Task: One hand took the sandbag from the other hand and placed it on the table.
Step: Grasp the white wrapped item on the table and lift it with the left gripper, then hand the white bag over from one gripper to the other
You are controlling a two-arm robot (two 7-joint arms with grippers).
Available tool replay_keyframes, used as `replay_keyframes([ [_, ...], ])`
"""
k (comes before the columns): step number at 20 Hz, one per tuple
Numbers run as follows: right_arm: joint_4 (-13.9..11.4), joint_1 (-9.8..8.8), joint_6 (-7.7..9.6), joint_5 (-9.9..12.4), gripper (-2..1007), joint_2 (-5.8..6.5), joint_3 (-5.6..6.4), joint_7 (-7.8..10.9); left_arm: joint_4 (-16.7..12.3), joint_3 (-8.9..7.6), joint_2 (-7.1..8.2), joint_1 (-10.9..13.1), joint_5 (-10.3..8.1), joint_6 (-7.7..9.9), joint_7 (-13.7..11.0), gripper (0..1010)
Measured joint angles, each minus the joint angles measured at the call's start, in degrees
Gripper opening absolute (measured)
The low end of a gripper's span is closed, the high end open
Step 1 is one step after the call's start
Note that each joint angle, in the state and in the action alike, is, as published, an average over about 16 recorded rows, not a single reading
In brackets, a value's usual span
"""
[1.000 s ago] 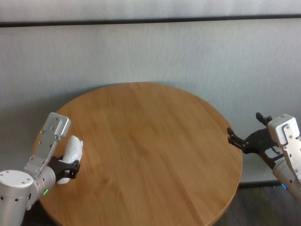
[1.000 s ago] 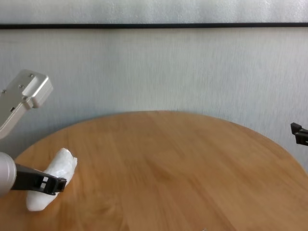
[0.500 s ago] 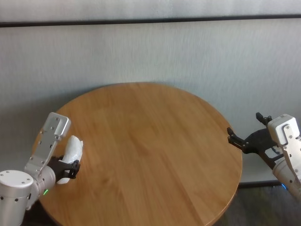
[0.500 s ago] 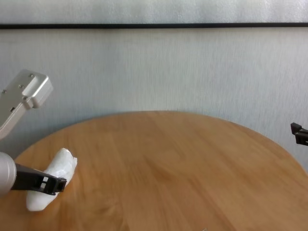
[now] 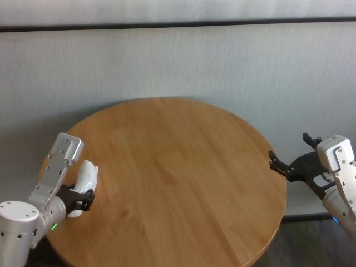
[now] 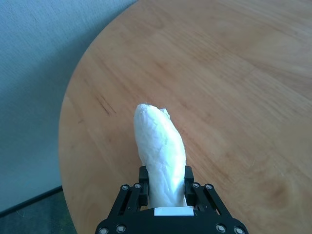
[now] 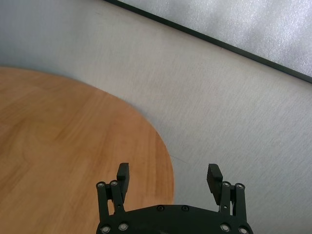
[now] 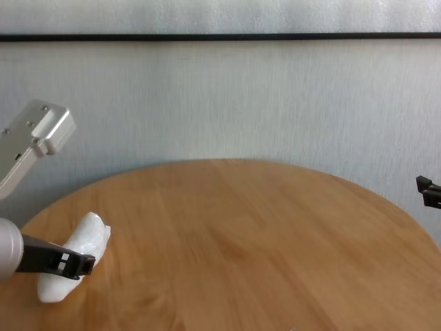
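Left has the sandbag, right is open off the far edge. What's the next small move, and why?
Probably lift the left gripper, shut on the sandbag, up a little. The open right gripper hangs off the right rim, far from it.

No text, label, brand, number or sign can be read anywhere in these views.

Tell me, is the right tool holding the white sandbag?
No, the right tool is open and empty; the sandbag sits in the left tool.
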Motion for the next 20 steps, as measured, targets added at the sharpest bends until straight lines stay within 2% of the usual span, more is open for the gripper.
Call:
replay_keyframes([
  [11, 0.0, 0.0, 0.0, 0.0, 1005, 0.0, 0.0, 0.0, -0.3, -0.16, 0.12, 0.3, 0.17, -0.54, -0.2, 427],
  [20, 0.0, 0.0, 0.0, 0.0, 1005, 0.0, 0.0, 0.0, -2.0, -1.09, 1.35, 1.7, 0.85, -3.62, -1.9, 427],
])
